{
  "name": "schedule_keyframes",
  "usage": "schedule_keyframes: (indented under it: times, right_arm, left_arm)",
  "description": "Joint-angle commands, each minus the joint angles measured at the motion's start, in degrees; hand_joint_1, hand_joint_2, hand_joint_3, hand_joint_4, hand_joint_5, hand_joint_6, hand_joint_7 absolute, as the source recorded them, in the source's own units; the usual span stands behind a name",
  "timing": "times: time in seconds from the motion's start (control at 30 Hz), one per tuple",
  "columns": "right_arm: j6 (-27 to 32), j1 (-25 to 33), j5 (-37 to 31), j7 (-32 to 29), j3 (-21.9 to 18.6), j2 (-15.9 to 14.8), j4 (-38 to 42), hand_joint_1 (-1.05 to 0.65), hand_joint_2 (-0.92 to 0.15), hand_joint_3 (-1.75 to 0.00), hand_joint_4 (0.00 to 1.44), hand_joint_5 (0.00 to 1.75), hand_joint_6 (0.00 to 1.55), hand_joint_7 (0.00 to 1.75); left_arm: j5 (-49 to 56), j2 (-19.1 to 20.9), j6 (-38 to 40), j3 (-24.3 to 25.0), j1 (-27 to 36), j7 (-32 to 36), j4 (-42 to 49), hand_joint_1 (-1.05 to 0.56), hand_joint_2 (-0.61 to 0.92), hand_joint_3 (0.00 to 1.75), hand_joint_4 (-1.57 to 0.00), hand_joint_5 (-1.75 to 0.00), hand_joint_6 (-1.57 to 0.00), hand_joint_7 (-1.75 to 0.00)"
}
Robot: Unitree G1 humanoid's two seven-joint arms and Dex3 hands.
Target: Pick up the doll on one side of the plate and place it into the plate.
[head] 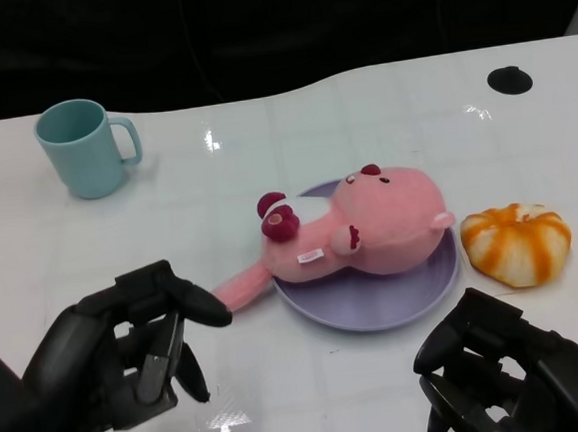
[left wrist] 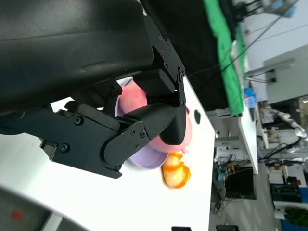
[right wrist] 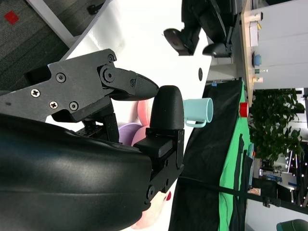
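One pink doll (head: 370, 225) is laid on one purple plate (head: 376, 304); nothing is held by the left hand (head: 130, 354) or right hand (head: 501, 369).

The doll (head: 370, 225) is pink with dark red ears and nose. The plate (head: 376, 299) is lavender, the mug (head: 83, 147) pale teal. A white toy (head: 516, 243) bears orange stripes. The table (head: 262, 128) is white, both hands (head: 120, 354) black.

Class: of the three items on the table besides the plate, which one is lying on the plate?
The pink doll. Its body rests on the purple plate, while the orange-and-white toy sits beside the plate and the teal mug stands far off.
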Motion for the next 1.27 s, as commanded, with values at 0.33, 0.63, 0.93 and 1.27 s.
schedule_keyframes:
  times: [0.33,0.63,0.93,1.27]
  right_arm:
    - [-0.67,0.38,1.12,0.61,-1.80,-0.91,-0.28,-0.36,-0.84,-0.63,0.61,1.70,0.51,1.57]
    - [-1.63,1.07,1.61,0.64,-3.15,-0.38,-0.06,-0.37,-0.87,-0.59,0.60,1.70,0.50,1.56]
    - [-5.97,1.45,1.16,0.67,-4.27,-0.01,1.96,-0.38,-0.92,-0.51,0.60,1.71,0.50,1.57]
    - [-7.98,1.61,0.94,0.84,-4.40,0.19,3.17,-0.39,-0.92,-0.52,0.59,1.73,0.50,1.58]
  left_arm:
    - [-10.04,-1.14,15.17,3.62,0.87,-0.42,-1.29,-0.08,0.45,1.40,-0.91,-1.75,-0.74,-1.74]
    - [-14.36,-0.49,17.84,3.90,-1.74,-5.07,3.35,-0.09,0.40,1.52,-0.98,-1.75,-0.78,-1.75]
    - [-14.36,-0.30,17.95,2.59,-2.96,-8.31,5.83,-0.13,0.38,1.49,-0.98,-1.75,-0.80,-1.75]
    - [-14.53,-1.04,17.07,2.65,-2.91,-10.35,6.93,-0.13,0.36,1.50,-0.96,-1.75,-0.80,-1.75]
